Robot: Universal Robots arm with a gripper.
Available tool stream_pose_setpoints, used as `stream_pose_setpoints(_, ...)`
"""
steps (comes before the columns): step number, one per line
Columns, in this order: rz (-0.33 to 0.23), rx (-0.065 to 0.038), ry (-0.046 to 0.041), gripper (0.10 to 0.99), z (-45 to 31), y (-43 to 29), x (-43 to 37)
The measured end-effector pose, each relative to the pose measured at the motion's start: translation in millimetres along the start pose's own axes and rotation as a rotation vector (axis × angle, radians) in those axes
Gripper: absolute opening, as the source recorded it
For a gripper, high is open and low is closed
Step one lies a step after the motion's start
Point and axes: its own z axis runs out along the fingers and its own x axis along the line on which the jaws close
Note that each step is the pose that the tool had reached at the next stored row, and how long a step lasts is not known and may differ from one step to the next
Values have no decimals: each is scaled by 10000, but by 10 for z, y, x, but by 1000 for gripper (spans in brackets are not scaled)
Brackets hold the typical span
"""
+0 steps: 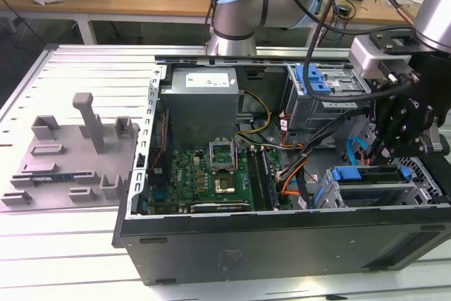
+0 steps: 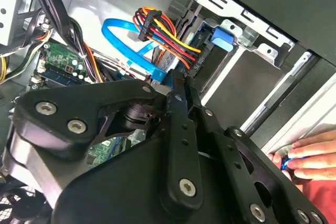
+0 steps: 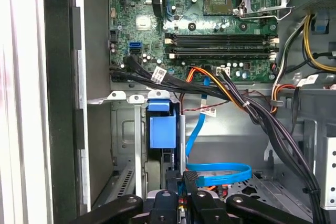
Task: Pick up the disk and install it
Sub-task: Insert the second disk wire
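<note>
Open PC case (image 1: 282, 244) lies on its side on the slatted white desk (image 1: 63, 259). Robot arm comes in from the exterior view's right, and the tool (image 1: 394, 147) hangs just above the drive cage at the case's near corner on that side.

The disk (image 1: 366, 182) sits in that cage w/ its blue carrier frame on top, directly under the tool; in the first wrist view its blue frame end (image 3: 161, 129) shows upright in the cage slot, just past the black finger links. Tool fingers (image 3: 190, 182) stand narrow, nearly together, right at the disk's edge. Can't tell if they actually grip it.

Blue flat data cable (image 3: 218, 171) loops beside the fingers. A bundle of red, yellow, black power wires (image 2: 168, 38) plugs in by the cage in the second wrist view. Green motherboard (image 1: 211, 174) fills the case middle, grey power-supply box (image 1: 204, 100) beyond it. A person's hand (image 2: 307, 153) rests on the case edge near the tool in the second wrist view. A grey fixture plate (image 1: 67, 160) lies on the desk at the exterior view's left.
</note>
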Motion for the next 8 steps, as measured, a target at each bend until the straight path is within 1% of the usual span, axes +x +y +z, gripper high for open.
stream_pose_setpoints(4, 8, -3, -219, 161, 2, -1, 45)
stream_pose_setpoints(5, 11, -4, -291, 161, 2, -1, 64)
stream_pose_setpoints(6, 13, -5, -334, 161, 2, -1, 76)
stream_pose_setpoints(8, 19, -7, -472, 161, 5, -2, 110)
